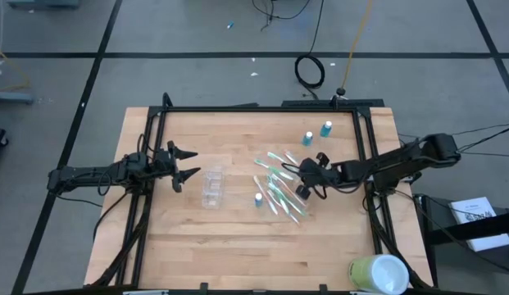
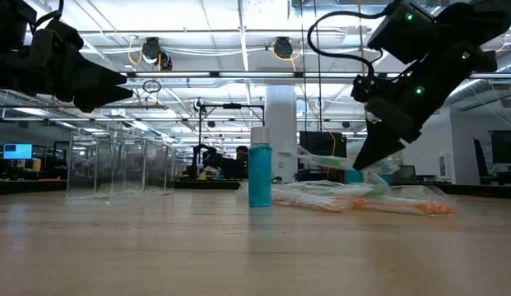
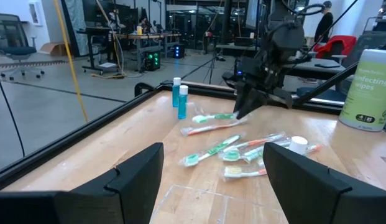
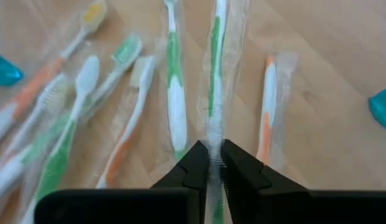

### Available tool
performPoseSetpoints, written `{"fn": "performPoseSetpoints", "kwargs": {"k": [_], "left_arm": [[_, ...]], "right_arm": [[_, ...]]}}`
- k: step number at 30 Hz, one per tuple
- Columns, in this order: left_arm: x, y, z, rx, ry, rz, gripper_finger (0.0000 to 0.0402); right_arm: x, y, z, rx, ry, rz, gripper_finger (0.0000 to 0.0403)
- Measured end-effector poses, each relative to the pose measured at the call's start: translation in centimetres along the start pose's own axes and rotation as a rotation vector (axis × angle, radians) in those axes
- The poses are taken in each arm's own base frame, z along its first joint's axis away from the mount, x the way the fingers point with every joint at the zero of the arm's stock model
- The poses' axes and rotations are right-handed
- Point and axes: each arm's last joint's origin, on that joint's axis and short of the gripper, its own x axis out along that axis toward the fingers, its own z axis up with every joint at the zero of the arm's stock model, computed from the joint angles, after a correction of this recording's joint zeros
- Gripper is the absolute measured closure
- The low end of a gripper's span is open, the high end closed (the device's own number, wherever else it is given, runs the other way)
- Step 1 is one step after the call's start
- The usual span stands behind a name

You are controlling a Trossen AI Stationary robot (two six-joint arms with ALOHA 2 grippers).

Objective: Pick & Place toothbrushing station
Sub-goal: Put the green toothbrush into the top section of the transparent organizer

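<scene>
One wrapped toothbrush [image 4: 212,81] is pinched in the closed right end effector [image 4: 215,163]; lift it straight up, clear of its neighbours, toward the clear cup [image 1: 212,187].

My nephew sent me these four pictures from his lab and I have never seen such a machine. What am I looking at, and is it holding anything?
Two dark robot arms work at a wooden table. One picture looks straight down, one looks level across the tabletop, and one comes from each arm's wrist. On the table lie wrapped toothbrushes, small blue tubes and a clear plastic cup; a large pale green tub of wipes stands at a corner. The right tool is pinched shut on a green toothbrush in its wrapper. The left tool hangs open near the clear cup, holding nothing.
</scene>
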Motion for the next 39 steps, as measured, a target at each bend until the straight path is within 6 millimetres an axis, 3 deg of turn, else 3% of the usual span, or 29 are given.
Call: {"fn": "performPoseSetpoints", "kwargs": {"k": [15, 22, 32, 35, 39], "left_arm": [[0.0, 0.0, 0.0, 0.0, -0.001, 0.0, 0.0119], [0.0, 0.0, 0.0, 0.002, -0.002, 0.001, 0.0119], [0.0, 0.1, 0.6, 0.145, -0.06, 0.035, 0.0119], [0.0, 0.1, 0.7, 0.089, -0.069, 0.032, 0.0119], [-0.1, 0.0, 1.1, -0.111, -0.111, -0.002, 0.0119]], "right_arm": [[-2.2, 0.7, 3.1, -0.118, -0.276, 0.133, 0.0385], [-2.7, 1.5, 3.8, -0.159, -0.343, 0.272, 0.0385], [-4.0, 3.2, 4.2, -0.269, -0.464, 0.435, 0.0385], [-4.4, 3.7, 4.3, -0.292, -0.507, 0.469, 0.0385], [-4.6, 3.9, 4.4, -0.321, -0.537, 0.471, 0.0385]]}}
